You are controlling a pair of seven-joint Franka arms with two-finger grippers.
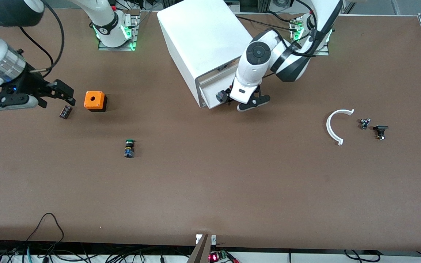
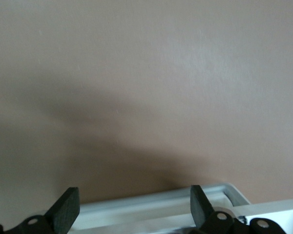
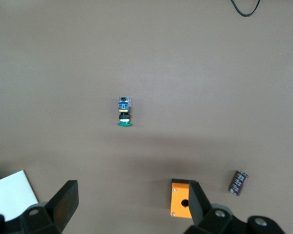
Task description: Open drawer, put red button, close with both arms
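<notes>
The white cabinet [image 1: 203,40] stands at the robots' side of the table. My left gripper [image 1: 253,103] is open right at its front face. In the left wrist view a white drawer rim [image 2: 161,204] lies between the open fingers of the left gripper [image 2: 133,195]. I cannot tell how far the drawer [image 1: 216,78] is out. The red button is partly in view. A green-capped button [image 1: 129,148] lies on the table and also shows in the right wrist view [image 3: 124,117]. My right gripper [image 1: 62,93] is open and empty, over the table at the right arm's end, also in its wrist view [image 3: 132,195].
An orange box [image 1: 95,100] with a hole and a small dark cylinder [image 1: 65,111] lie under the right gripper's area. A white curved piece [image 1: 336,126] and two small black parts [image 1: 364,123] [image 1: 380,130] lie toward the left arm's end.
</notes>
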